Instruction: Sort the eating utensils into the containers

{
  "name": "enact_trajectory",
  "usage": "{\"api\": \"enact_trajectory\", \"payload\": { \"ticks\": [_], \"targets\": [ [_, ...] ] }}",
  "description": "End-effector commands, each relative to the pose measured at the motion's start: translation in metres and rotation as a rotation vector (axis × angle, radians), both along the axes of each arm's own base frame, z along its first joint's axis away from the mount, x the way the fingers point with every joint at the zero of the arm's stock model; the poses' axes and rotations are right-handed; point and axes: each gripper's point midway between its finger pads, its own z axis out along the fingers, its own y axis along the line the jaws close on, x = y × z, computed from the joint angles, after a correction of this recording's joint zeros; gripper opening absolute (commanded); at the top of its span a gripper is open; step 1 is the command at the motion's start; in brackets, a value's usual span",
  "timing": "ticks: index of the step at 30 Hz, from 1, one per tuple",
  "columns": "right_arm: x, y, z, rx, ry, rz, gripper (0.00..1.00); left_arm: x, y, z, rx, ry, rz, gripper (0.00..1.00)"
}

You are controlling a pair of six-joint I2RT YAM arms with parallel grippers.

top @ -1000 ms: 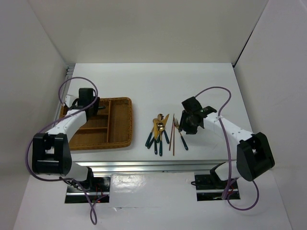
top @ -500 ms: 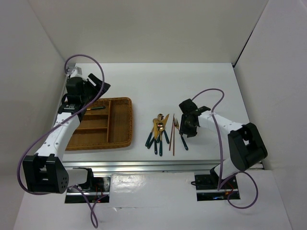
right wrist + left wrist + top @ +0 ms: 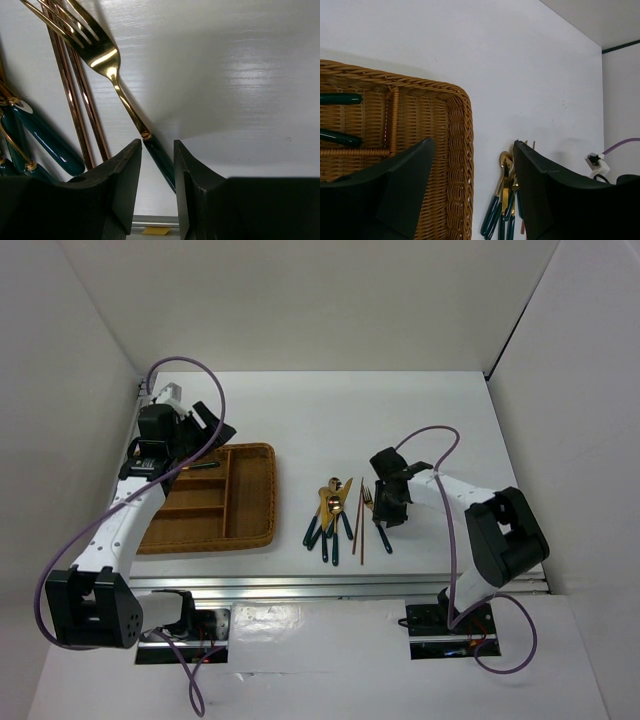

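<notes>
The fork (image 3: 107,56) lies on the table (image 3: 430,420) at the right edge of the utensil pile (image 3: 330,515), at the picture's middle in the top view. In the right wrist view its long axis runs on a slant. The gold tines are at the upper left, and the dark handle comes down to the lower middle, straight into the gap of the right gripper (image 3: 157,149).

The jaws there stand narrow, one on each side of the handle just below the gold neck. A sliver of table shows beside the handle, so I judge it not yet pinched. The gap is set across the handle, which suits a grip. Two chopsticks (image 3: 75,90) lie just left of the fork, close to the left finger, and could get nudged.

The left gripper (image 3: 205,425) is well apart from the pile, above the upper left part of the tray (image 3: 262,453). Its jaws are wide and hold nothing. Two teal handles (image 3: 340,98) already lie in the tray. The right arm is clearly the nearer one.
</notes>
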Motion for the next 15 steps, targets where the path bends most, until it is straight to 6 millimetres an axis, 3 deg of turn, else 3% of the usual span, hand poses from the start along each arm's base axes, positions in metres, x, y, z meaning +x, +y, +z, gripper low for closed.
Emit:
{"api": "enact_trajectory", "payload": {
  "ticks": [1,2,10,15],
  "targets": [
    [0.013,0.003,0.000,0.007,-0.032,0.013,0.39,-0.007,-0.002,0.009,0.040,-0.042,-0.048,0.78],
    [0.014,0.004,-0.003,0.007,-0.030,0.013,0.39,-0.009,-0.002,0.016,0.040,-0.053,-0.048,0.78],
    [0.007,0.004,-0.013,-0.004,0.004,0.005,0.29,-0.011,-0.004,0.014,0.040,-0.046,-0.069,0.78],
    [0.001,0.002,-0.018,-0.011,0.030,-0.016,0.11,-0.017,-0.026,0.012,-0.018,-0.057,-0.192,0.78]
  ]
}}
